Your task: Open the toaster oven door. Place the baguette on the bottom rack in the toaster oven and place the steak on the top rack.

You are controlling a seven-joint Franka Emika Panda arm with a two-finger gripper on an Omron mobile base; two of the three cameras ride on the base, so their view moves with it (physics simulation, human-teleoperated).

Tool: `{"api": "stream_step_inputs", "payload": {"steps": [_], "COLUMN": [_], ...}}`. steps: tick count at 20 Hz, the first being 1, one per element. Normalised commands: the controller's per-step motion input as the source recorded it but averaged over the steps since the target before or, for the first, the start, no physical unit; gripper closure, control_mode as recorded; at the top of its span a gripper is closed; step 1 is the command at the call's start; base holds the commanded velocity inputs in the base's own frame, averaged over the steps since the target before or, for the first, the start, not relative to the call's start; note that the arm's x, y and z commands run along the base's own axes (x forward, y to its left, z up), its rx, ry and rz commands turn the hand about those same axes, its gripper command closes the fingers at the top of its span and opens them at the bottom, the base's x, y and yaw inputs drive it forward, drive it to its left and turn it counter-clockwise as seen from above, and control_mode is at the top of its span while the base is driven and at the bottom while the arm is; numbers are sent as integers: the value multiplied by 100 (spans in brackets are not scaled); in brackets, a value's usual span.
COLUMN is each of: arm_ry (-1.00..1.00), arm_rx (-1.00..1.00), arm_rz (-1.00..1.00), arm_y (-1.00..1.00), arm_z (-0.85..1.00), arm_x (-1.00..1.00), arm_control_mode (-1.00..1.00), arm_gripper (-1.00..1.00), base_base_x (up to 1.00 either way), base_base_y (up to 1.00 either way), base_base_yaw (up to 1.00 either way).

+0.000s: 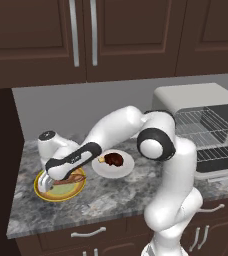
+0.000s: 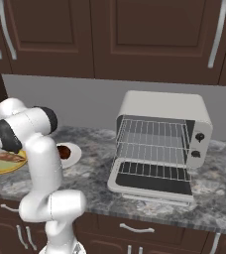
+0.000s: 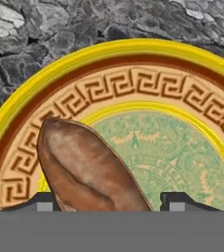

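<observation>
My dark fingertips [image 3: 44, 201] straddled the slim tan-brown baguette [image 3: 87, 170] on its yellow-rimmed patterned plate [image 3: 133, 54], seemingly gripping it; I judged a centred, firm squeeze mattered before lifting.

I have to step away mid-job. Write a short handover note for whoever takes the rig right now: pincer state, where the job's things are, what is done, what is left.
Pincer: low over the yellow-rimmed patterned plate, a fingertip on each side of the tan-brown baguette; whether it grips yet cannot be told.
Baguette: lying on that plate, not lifted.
Dark reddish-brown steak: on the white plate beside it, untouched.
Light grey toaster oven: its dark-glass door is folded down open; top rack and bottom rack hold nothing.
Done: door opened.
Left: grasp baguette, put it on the bottom rack; then steak on the top rack.
</observation>
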Motion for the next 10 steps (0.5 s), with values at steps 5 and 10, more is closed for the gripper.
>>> {"api": "stream_step_inputs", "payload": {"steps": [5,10], "arm_ry": [0,-6], "arm_rx": [1,0], "arm_rz": [0,2], "arm_y": [-21,-35], "arm_z": [54,42], "arm_x": [-44,-50], "arm_control_mode": [-100,-100], "arm_gripper": [100,100], "base_base_x": [0,0], "base_base_y": [0,0], "base_base_yaw": [0,0]}}
